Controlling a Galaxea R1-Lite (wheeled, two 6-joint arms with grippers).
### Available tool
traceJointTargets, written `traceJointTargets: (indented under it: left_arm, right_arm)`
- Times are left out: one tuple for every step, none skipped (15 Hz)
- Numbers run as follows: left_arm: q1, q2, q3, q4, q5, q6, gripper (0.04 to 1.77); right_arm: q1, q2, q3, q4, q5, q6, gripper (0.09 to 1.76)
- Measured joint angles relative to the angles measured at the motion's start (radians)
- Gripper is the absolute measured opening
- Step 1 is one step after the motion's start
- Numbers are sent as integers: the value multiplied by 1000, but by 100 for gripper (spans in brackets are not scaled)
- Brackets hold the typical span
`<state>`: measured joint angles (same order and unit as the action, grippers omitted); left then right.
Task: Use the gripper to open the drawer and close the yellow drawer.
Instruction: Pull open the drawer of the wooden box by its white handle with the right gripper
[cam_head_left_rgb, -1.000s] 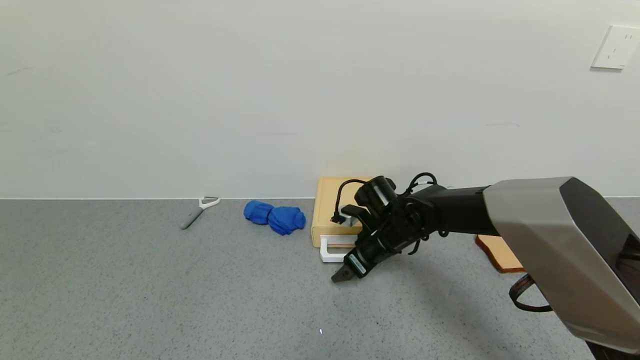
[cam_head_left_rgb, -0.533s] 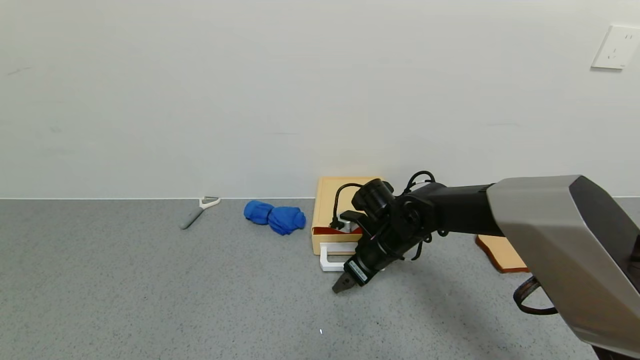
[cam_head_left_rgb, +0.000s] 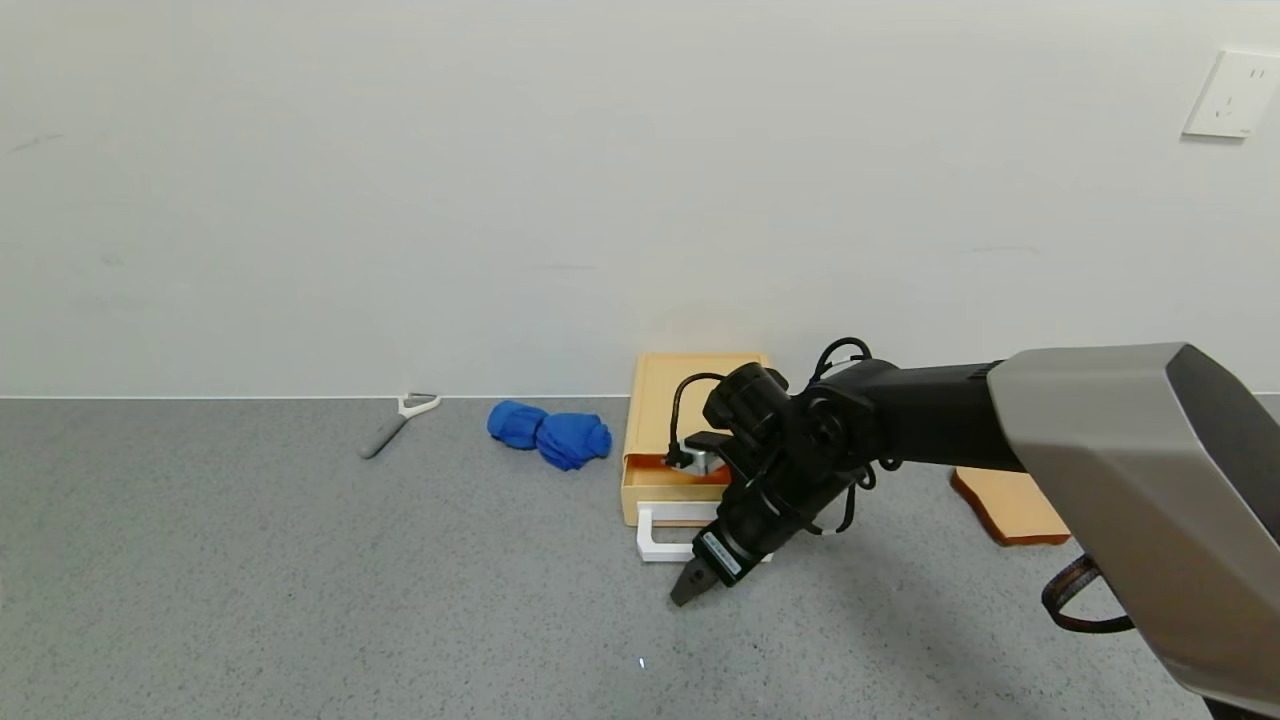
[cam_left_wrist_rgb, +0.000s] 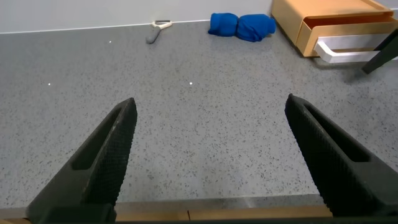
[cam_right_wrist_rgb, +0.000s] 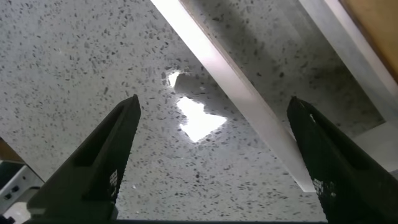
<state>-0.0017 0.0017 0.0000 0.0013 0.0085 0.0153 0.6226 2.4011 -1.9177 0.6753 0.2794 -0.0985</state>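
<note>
The pale yellow drawer (cam_head_left_rgb: 690, 385) stands at the back of the grey table against the wall. Its tray is slid partly out, with the white loop handle (cam_head_left_rgb: 662, 535) in front. My right gripper (cam_head_left_rgb: 690, 585) is at the handle, open, jaws pointing down to the table. In the right wrist view the white handle bar (cam_right_wrist_rgb: 236, 93) runs between the two spread fingers of the right gripper (cam_right_wrist_rgb: 211, 106). My left gripper (cam_left_wrist_rgb: 209, 102) is open and empty over the table near its front edge, and its view shows the drawer (cam_left_wrist_rgb: 323, 18) far off.
A crumpled blue cloth (cam_head_left_rgb: 550, 435) lies left of the drawer. A grey-handled peeler (cam_head_left_rgb: 398, 420) lies further left by the wall. A tan bread slice (cam_head_left_rgb: 1010, 505) lies right of the drawer, behind my right arm.
My right gripper has moved toward me, and the drawer tray with its white handle has slid further out of the box.
</note>
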Motion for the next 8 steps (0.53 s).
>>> traceJointTargets:
  left_arm:
    - [0,0,0,0,0,0,172]
    - [0,0,0,0,0,0,172]
    - [0,0,0,0,0,0,172]
    - [0,0,0,0,0,0,172]
    - [0,0,0,0,0,0,172]
    - [0,0,0,0,0,0,172]
    - [0,0,0,0,0,0,172]
    - [0,0,0,0,0,0,172]
  right_arm:
    - [4,-3,2,1,0,7,171]
    - [8,-6,9,1,-1,8,171]
    - [13,-10,18,0,-2,10,171]
    - [19,-15,30,-1,-3,17,171]
    - [27,-23,43,-1,-5,27,171]
    - [33,-29,55,-1,-6,36,171]
    - [40,-36,68,-2,-6,48,171]
    - [47,-42,81,-2,-7,61,171]
